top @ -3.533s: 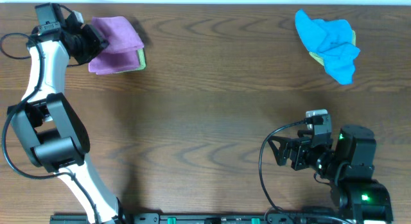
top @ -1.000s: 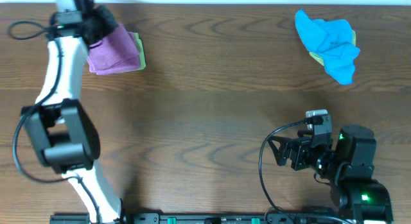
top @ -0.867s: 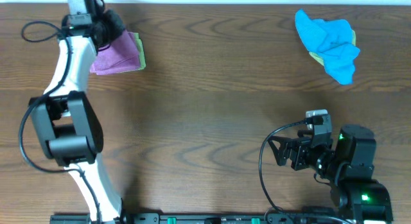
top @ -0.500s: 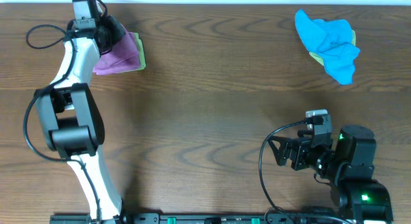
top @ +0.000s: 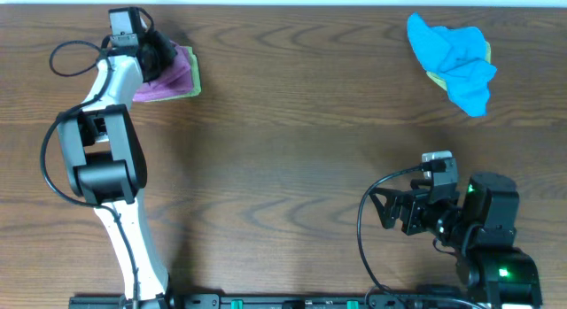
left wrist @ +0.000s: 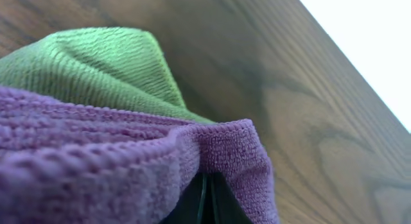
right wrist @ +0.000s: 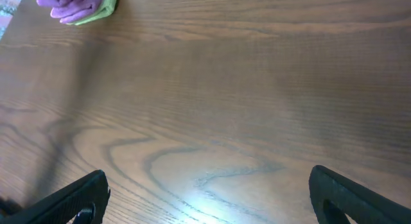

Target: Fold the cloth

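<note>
A purple cloth (top: 171, 72) lies folded on a green cloth (top: 194, 74) at the table's far left. My left gripper (top: 162, 52) is on the purple cloth's far edge. In the left wrist view the purple cloth (left wrist: 103, 160) wraps over the shut fingertips (left wrist: 207, 205), with the green cloth (left wrist: 96, 63) behind it. My right gripper (top: 386, 212) is open and empty near the front right; its fingers (right wrist: 70, 198) frame bare wood. The purple and green cloths show small at the far left of the right wrist view (right wrist: 77, 6).
A crumpled blue cloth (top: 456, 57) on a green cloth (top: 437, 79) lies at the far right. The table's far edge runs just behind the left gripper.
My left arm has swung to the right along the far edge, hiding the purple cloth's left part, so the purple cloth now looks narrower. The right arm has not moved.
</note>
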You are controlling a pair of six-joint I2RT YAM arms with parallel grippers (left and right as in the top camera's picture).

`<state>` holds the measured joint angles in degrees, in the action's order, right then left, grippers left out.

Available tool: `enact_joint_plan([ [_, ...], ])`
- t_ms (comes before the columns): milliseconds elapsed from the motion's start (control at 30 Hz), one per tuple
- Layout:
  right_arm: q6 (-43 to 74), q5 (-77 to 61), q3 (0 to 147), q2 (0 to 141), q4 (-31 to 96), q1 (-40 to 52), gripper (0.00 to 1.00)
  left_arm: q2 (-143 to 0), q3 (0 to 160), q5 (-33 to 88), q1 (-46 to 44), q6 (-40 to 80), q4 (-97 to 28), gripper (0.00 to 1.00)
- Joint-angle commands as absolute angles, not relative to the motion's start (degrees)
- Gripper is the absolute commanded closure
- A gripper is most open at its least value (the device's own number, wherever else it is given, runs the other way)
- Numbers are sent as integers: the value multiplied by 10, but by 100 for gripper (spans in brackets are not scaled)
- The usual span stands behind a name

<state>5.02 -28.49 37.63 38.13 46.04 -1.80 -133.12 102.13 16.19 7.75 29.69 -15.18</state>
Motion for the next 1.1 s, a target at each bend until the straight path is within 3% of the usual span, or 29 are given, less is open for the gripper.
enact_joint_plan([
  [0, 55, -287, 371, 379, 461, -24, 1, -1303, 1045, 176, 80, 277, -163, 94],
  [133, 55, -287, 371, 379, 461, -24, 1, -1258, 1062, 143, 80, 241, -204, 92],
  [233, 55, -287, 371, 379, 461, -24, 1, -1226, 1073, 139, 83, 208, -250, 77],
  [267, 55, -287, 371, 379, 461, -24, 1, -1214, 1075, 140, 83, 200, -266, 70],
  [333, 55, -287, 371, 379, 461, -24, 1, -1191, 1075, 138, 84, 180, -293, 41],
  [433, 55, -287, 371, 379, 461, -24, 1, -1168, 1075, 123, 84, 168, -331, 8],
  [467, 55, -287, 371, 379, 461, -24, 1, -1163, 1075, 122, 84, 163, -343, 4],
  [800, 55, -287, 371, 379, 461, -24, 1, -1135, 1075, 123, 83, 168, -397, 5],
  [1067, 55, -287, 371, 379, 461, -24, 1, -1119, 1075, 231, 83, 162, -424, 5],
])
